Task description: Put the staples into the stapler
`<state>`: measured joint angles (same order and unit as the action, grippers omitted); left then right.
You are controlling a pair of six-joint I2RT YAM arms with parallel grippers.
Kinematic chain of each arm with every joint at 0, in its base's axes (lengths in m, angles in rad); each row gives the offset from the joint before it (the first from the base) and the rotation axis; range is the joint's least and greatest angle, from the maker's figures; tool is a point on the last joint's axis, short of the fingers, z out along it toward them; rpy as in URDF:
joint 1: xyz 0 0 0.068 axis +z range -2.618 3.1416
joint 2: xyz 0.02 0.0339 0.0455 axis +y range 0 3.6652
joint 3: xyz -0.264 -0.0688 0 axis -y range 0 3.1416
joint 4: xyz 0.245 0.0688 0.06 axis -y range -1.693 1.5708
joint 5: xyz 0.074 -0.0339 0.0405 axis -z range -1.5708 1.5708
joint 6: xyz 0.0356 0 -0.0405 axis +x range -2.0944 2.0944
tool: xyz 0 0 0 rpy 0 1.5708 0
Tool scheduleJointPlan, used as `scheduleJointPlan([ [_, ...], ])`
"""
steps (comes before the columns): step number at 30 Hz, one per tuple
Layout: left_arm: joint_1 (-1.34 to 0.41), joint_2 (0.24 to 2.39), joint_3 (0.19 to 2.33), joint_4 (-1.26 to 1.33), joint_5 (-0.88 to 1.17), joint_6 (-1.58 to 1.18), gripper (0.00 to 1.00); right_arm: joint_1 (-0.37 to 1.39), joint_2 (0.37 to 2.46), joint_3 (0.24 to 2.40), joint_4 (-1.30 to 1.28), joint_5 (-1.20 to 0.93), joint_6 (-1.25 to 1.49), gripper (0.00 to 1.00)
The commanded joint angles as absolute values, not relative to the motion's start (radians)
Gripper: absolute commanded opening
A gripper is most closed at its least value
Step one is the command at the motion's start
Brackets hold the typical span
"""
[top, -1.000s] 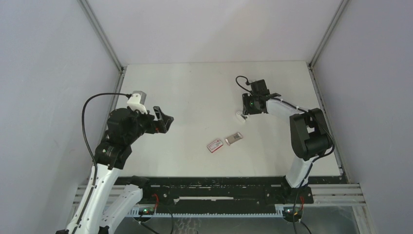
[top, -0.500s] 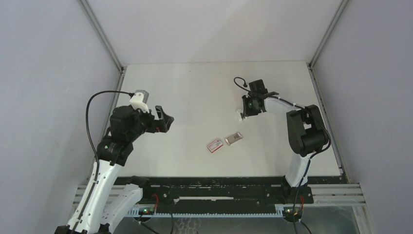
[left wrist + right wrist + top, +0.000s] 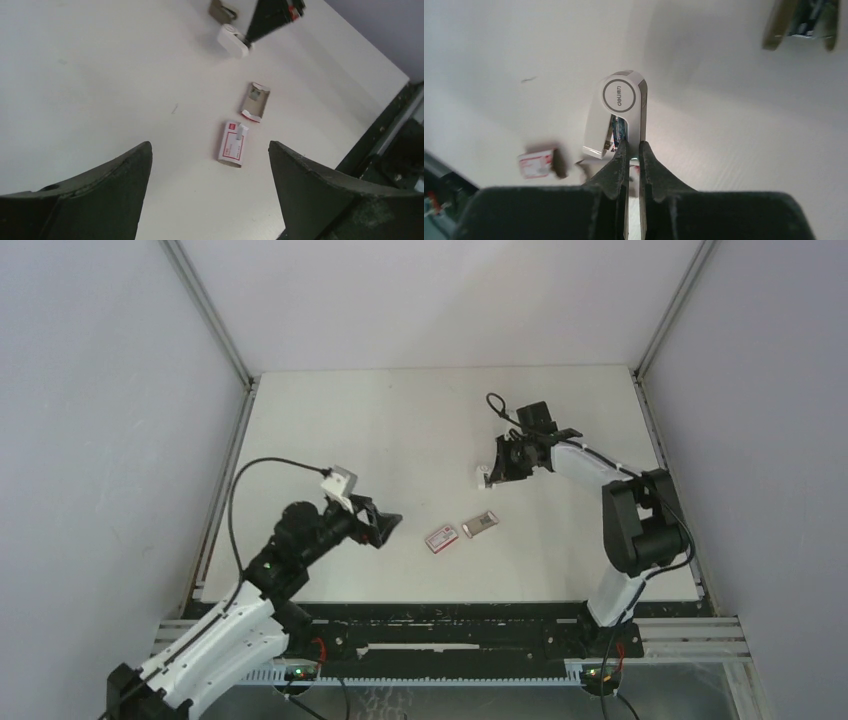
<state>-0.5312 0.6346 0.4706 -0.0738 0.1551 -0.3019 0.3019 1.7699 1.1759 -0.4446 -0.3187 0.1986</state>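
The small white stapler (image 3: 485, 476) is at the table's middle right, held by my right gripper (image 3: 499, 468). In the right wrist view my gripper (image 3: 633, 148) is shut on the thin lower arm of the stapler (image 3: 616, 107). Its white top is hinged apart, with a dark inside showing. The staples sit in the grey tray (image 3: 480, 525), which also shows in the left wrist view (image 3: 256, 100). My left gripper (image 3: 385, 525) is open and empty, above the table just left of the red-and-white box sleeve (image 3: 441, 538). The left wrist view shows it (image 3: 209, 150) wide open with the stapler (image 3: 232, 41) far ahead.
The red-and-white sleeve (image 3: 233, 148) lies just left of the tray and is blurred in the right wrist view (image 3: 536, 162). Grey walls enclose the table on three sides. A black rail runs along the near edge (image 3: 450, 625).
My left arm has swung down and right, from the table's left side to just left of the sleeve. My right gripper has shifted the stapler slightly left.
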Motion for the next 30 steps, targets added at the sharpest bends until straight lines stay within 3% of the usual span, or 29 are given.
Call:
scheduleJointPlan([
  [1,-0.726,0.623,0.249,0.507,0.022,-0.057,0.89,0.329,1.612,1.133,-0.474,-0.504,0.268,0.00],
  [6,-0.843,0.785,0.150,0.778,0.024,0.099,0.85,0.413,1.503,0.997,-0.501,-0.611,0.321,0.00],
  [17,-1.134,0.972,0.246,0.743,-0.005,0.405,0.85,0.552,1.351,0.867,-0.560,-0.636,0.395,0.00],
  [30,-1.243,1.137,0.384,0.643,0.049,0.509,0.85,0.580,1.375,0.874,-0.580,-0.730,0.384,0.00],
])
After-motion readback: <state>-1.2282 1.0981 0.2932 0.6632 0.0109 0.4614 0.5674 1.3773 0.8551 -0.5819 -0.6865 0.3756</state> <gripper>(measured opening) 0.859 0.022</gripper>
